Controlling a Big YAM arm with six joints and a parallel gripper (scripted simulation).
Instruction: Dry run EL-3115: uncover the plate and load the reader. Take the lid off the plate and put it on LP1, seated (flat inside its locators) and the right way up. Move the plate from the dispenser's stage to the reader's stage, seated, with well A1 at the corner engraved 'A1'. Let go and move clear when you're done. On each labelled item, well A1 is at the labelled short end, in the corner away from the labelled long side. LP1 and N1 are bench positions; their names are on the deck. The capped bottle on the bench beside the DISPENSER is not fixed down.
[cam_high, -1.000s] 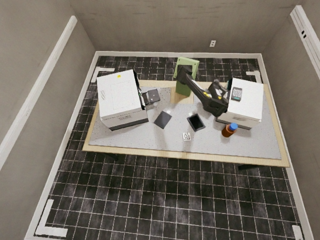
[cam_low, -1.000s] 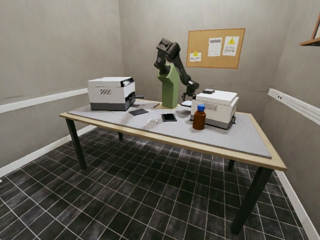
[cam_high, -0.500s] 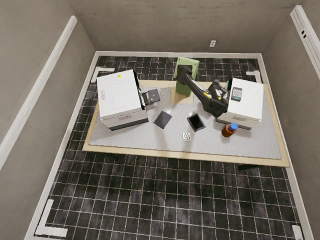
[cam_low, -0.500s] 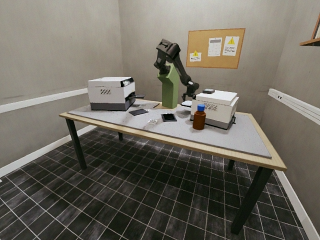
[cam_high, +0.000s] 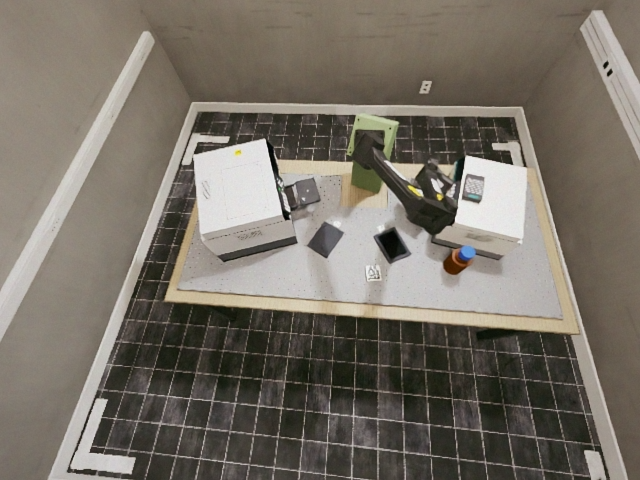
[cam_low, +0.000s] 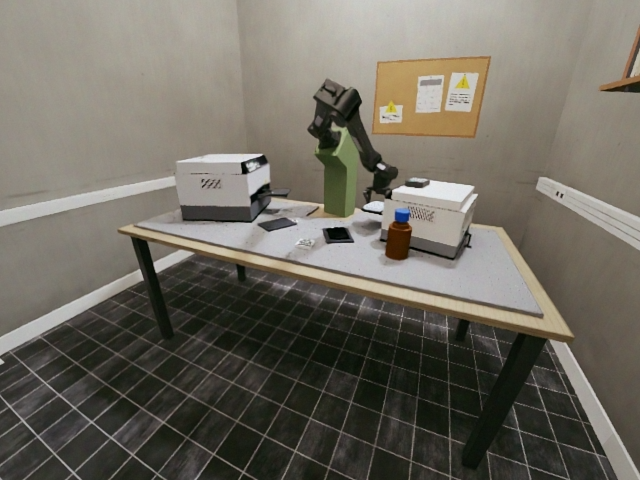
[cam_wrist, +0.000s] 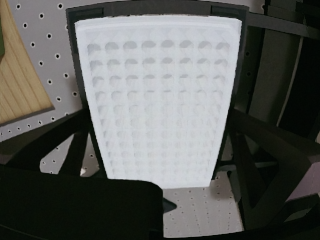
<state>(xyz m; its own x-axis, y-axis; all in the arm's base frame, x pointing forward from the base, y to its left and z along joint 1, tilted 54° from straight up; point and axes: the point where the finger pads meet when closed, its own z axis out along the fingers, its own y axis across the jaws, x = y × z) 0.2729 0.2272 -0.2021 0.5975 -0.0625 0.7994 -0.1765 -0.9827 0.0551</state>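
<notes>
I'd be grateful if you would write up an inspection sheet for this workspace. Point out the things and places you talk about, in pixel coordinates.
Surface: grey perforated deck (cam_high: 258, 281) (cam_low: 439, 273) (cam_wrist: 41, 42), no spill seen.
Job's things: white plate (cam_low: 373, 207) (cam_wrist: 160, 100) at the dispenser (cam_high: 491, 201) (cam_low: 431, 198); whether its lid is on, cannot tell. Reader's stage (cam_high: 308, 191) (cam_low: 280, 192) bears no plate.
Clutter: capped bottle (cam_high: 457, 261) (cam_low: 398, 241) upright beside the dispenser; patterned square (cam_high: 373, 273) (cam_low: 305, 242) near the front edge.
Gripper (cam_high: 450, 190) (cam_low: 377, 195) (cam_wrist: 159, 116): open, fingers either side of the plate.
Cables: nothing seen.
Surroundings: pinboard (cam_low: 395, 85) with notices; wall socket (cam_high: 424, 86); tiled floor (cam_high: 310, 387) (cam_low: 258, 372).

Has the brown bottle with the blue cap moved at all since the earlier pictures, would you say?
No; the bottle stands at the same spot beside the right-hand white machine's front corner.
</notes>
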